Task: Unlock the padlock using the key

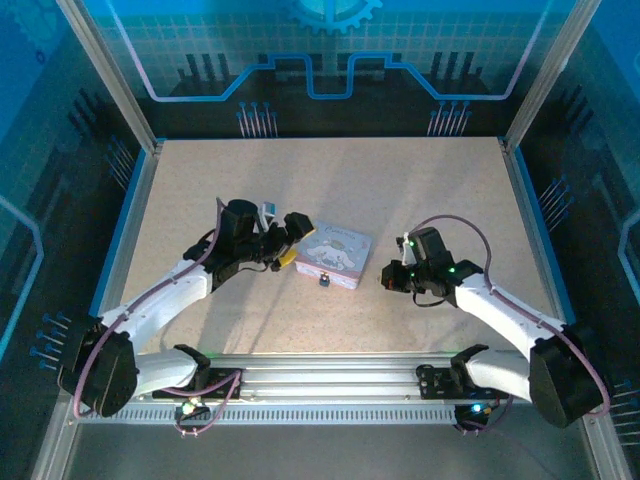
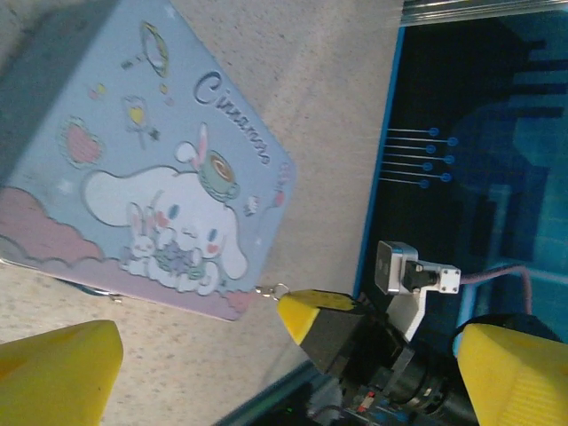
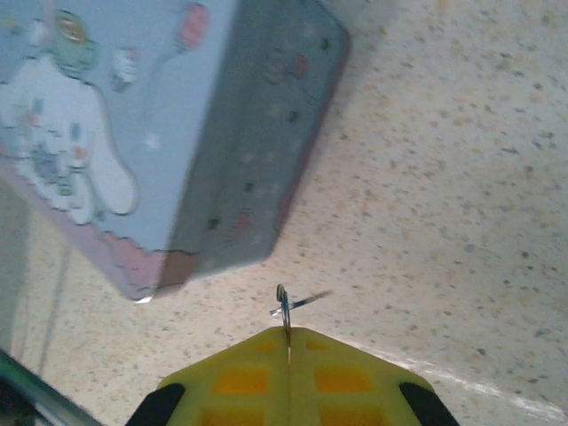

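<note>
On the left of the speckled beige table (image 1: 400, 190), our left gripper (image 1: 292, 240) hangs with its yellow fingers spread wide, holding nothing, just beside the pastel blue-and-pink cartoon-print tin box (image 1: 336, 255). At the tin's near edge sits the tiny dark blocky padlock (image 1: 325, 281); we cannot tell whether it is fastened to the tin. Further right, our right gripper (image 3: 288, 342) is pinched together on the small thin dark metal key (image 3: 284, 306), with only a sliver poking out. We judge the key could twist or slip in so slight a hold, or miss the keyhole, since nothing steadies the padlock. The tin's wall crowds the approach.
</note>
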Tool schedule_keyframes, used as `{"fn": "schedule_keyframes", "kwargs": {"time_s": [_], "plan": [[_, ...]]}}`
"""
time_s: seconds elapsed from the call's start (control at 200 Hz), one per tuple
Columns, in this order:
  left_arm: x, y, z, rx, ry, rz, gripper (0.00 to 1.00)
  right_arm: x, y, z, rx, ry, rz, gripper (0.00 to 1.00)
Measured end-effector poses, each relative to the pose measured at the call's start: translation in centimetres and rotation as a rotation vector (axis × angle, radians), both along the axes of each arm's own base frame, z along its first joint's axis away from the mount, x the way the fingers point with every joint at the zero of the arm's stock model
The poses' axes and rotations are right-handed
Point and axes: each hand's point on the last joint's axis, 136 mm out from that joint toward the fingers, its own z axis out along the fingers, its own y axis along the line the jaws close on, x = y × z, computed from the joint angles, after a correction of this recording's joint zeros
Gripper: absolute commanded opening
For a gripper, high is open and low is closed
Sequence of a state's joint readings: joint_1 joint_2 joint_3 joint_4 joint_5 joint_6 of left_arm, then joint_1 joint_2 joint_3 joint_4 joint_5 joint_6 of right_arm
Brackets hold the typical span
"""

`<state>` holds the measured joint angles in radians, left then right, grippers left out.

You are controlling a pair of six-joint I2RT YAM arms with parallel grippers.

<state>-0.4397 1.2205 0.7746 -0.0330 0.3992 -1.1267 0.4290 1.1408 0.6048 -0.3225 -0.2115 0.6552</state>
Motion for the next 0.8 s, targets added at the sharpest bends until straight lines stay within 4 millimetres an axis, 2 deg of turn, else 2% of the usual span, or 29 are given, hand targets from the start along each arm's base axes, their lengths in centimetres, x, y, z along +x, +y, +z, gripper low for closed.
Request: {"fn": "schedule_keyframes", "kwargs": {"time_s": [0.265,0.575,0.8], "plan": [[0.2,-2.6,1.0,-0.177,0.086,0.045,0.97,0.8,2.1,4.0,0.084,-0.113,0.042,0.0],[-0.5,-4.8,-0.2,-0.346,0.222,0.109,0.94,1.5,5.0,8.6,0.199,-0.236,0.081,0.0],[-0.2,-6.2,-0.2,-0.467,0.29,0.153,0.88,1.8,6.9,10.5,0.259,-0.281,0.104,0.0]]}}
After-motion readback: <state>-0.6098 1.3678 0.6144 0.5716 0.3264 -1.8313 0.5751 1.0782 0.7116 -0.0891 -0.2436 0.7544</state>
